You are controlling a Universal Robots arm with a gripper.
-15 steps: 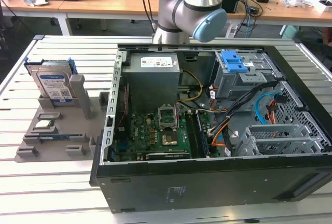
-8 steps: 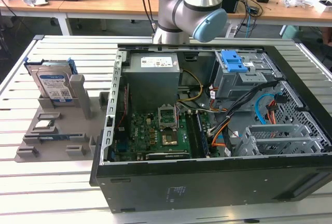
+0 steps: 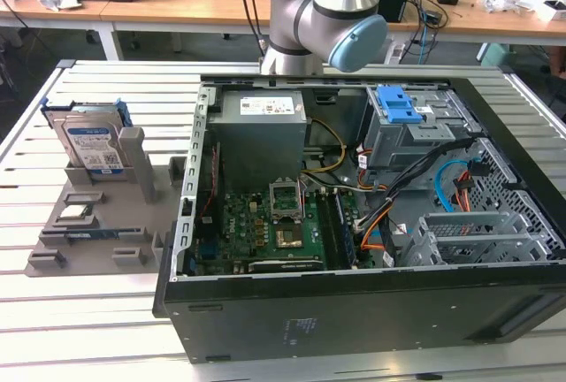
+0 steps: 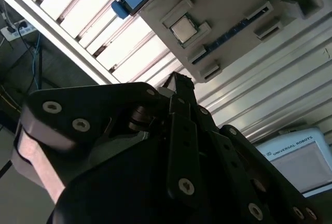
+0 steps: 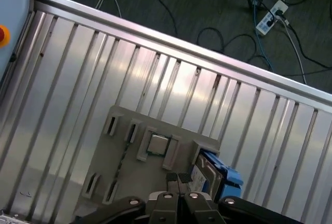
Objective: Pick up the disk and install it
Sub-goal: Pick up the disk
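Well off at nine o'clock from the open black computer case (image 3: 354,311), on the exterior view's left, the flat silver-metal disk (image 3: 88,141) with its white-and-blue label stands upright on edge in a slot of a grey plastic fixture tray (image 3: 97,245), clipped in its bright blue frame. A small square silver processor chip (image 3: 75,214) lies flat in a pocket of the same tray, toward six o'clock from the disk. Tray and case rest on the desk (image 3: 88,329), a pale surface of long ribbed aluminium slats. The grey and pale-blue robot arm (image 3: 327,11) rises at twelve o'clock of the case, behind the grey power-supply box (image 3: 261,126). In the first wrist view the black fingertips (image 5: 173,183) are pressed together, so the jaws are narrow and hold nothing; they hang above the tray, clear of the disk. Past the desk's edge the room has a dark floor (image 5: 207,6) strewn with cables and a white power strip (image 5: 272,19). At the back stand long wooden desks (image 3: 150,6) cluttered with cables and crumpled paper.
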